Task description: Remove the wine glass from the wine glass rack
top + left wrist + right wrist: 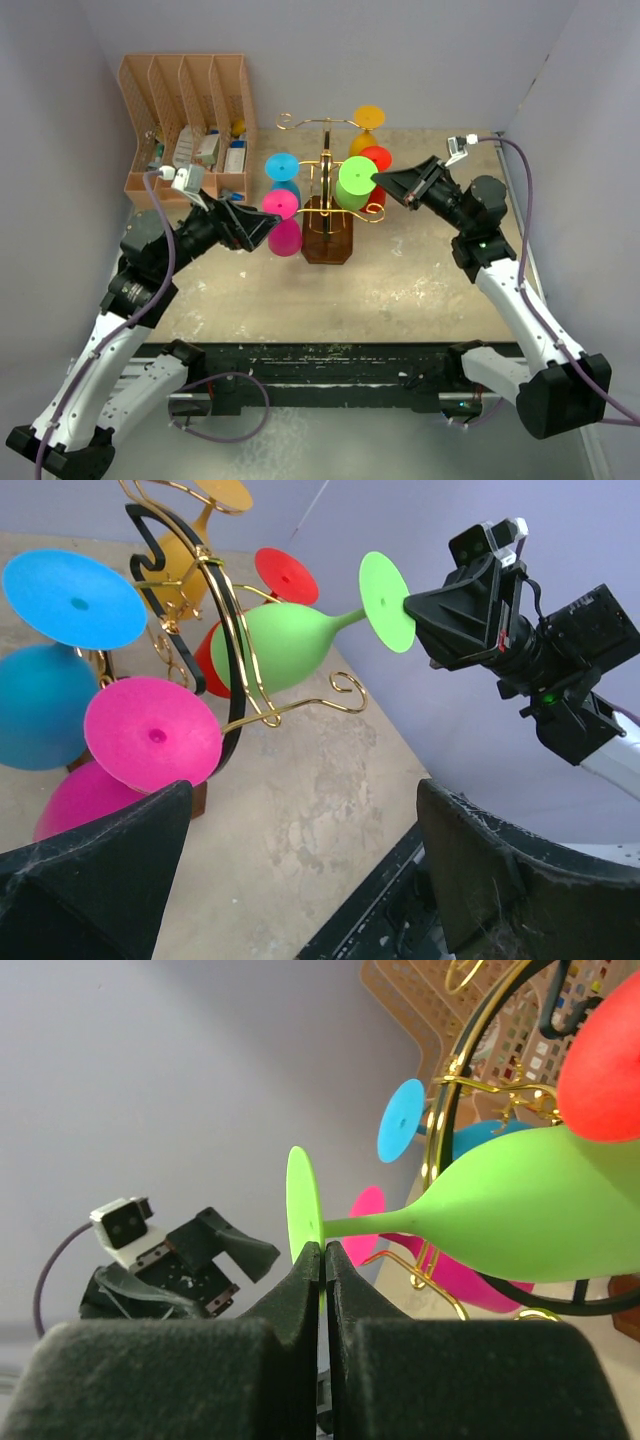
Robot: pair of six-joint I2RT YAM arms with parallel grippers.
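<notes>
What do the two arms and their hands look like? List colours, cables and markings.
The left arm and right arm: white lower links, black upper joints. The left hand and right hand are black, with wedge-shaped fingers and a small white camera behind each. A purple cable runs along each arm. A green light shows on the right arm.

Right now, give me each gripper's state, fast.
Left gripper: open, holding nothing.
Right gripper: shut on the round foot of the lime-green plastic wine glass.
</notes>
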